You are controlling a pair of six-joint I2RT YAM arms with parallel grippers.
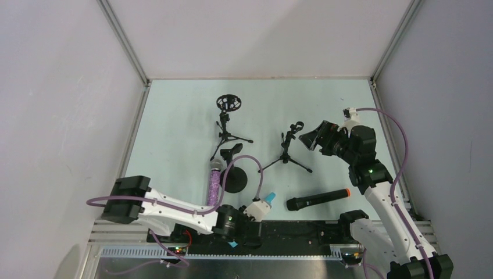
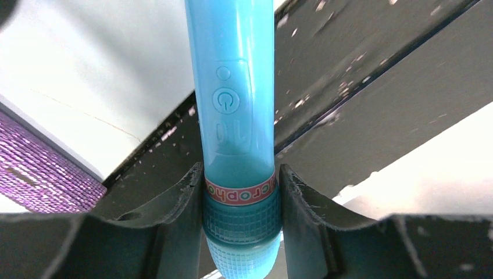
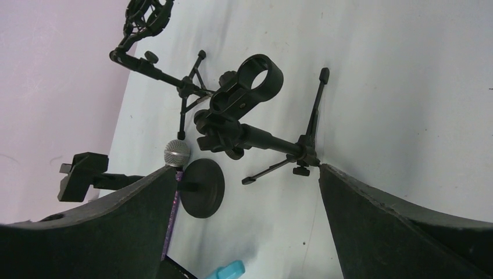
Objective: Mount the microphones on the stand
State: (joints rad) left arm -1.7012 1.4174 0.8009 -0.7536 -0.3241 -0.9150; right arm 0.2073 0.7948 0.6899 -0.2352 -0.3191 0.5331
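Up close, the left fingers (image 2: 174,215) were clamped on the cyan mic (image 2: 235,87) at its lettered band; from above, only its two ends showed past them. The right fingers (image 3: 372,215) stood wide apart, a tripod stand (image 3: 244,99) framed between them. Only the top view caught the black mic (image 1: 318,199), flat on the surface (image 1: 174,116) off to the right of the left fingers.

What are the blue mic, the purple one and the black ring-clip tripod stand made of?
The blue microphone looks like smooth glossy plastic: moulded buttons, soft sheen. The purple microphone seems glitter-coated, its body grainy and sparkly; its silver mesh head is probably metal. The ring-clip tripod stand is matte black, likely metal tube with a plastic clip, though that's uncertain.
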